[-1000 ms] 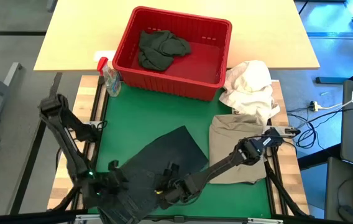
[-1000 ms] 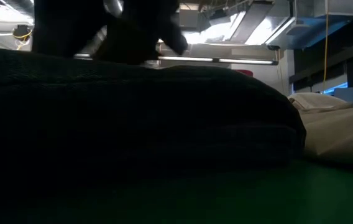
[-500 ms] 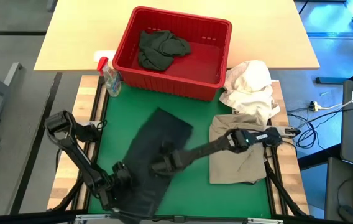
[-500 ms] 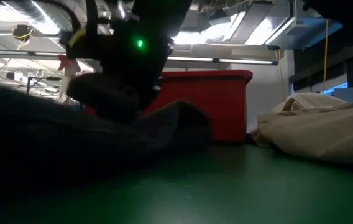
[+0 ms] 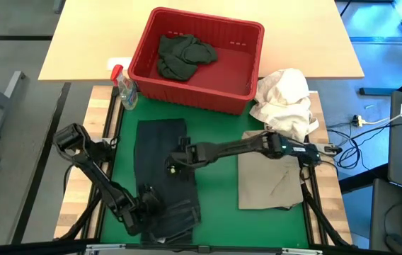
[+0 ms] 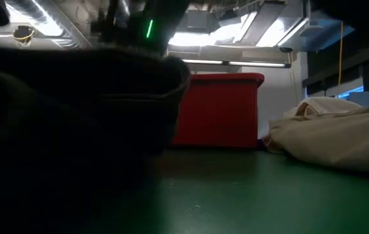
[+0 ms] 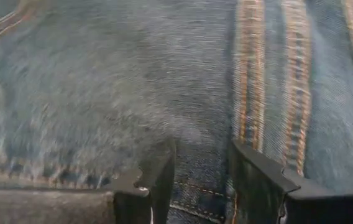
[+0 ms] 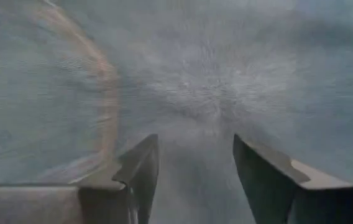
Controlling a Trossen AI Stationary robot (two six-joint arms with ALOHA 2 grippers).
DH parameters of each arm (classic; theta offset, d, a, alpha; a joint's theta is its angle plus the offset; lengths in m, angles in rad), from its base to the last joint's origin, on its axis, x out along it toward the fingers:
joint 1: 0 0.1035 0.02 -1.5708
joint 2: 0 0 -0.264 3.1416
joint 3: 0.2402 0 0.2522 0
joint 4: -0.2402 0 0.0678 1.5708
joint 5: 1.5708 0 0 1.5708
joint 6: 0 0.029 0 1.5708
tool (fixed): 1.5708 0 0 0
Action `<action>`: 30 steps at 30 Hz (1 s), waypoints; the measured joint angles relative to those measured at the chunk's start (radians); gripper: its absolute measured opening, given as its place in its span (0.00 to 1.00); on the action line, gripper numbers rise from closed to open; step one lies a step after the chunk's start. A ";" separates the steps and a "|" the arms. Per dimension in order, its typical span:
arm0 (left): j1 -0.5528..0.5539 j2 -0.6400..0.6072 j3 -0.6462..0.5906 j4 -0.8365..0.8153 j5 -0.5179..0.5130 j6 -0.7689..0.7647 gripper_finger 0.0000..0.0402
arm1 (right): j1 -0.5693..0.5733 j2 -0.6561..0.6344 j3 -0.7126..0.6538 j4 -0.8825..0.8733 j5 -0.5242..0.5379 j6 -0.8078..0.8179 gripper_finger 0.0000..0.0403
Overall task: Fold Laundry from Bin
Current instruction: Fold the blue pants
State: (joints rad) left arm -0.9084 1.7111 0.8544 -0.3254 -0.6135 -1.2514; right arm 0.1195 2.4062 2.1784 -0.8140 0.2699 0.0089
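The dark garment [image 5: 162,173] is laid on the green mat [image 5: 219,191], its long axis running near to far, just in front of the bin [image 5: 247,67]. The near end lies mostly flat under the left gripper [image 5: 148,205]; in the left wrist view its fingers are open above the denim. The right gripper [image 5: 176,163] is set on the middle of the garment, its fingers likewise open. The far end lies flat, nearer the right gripper. More laundry [image 5: 183,55] is left in the bin.
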 joint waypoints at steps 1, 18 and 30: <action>-0.001 -0.010 0.009 0.004 0.023 0.038 0.36 | 0.020 -0.048 0.000 -0.032 -0.014 0.014 0.51; -0.030 -0.102 0.171 0.162 0.189 0.377 0.59 | 0.509 -0.179 -0.009 -0.056 0.192 0.260 0.51; -0.078 0.092 0.438 0.082 0.192 0.527 0.54 | 0.573 -0.141 -0.106 0.064 0.207 0.331 0.51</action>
State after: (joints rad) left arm -0.9861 1.8034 1.2924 -0.2433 -0.4212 -0.7246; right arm 0.6922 2.2655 2.0722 -0.7504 0.4770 0.3398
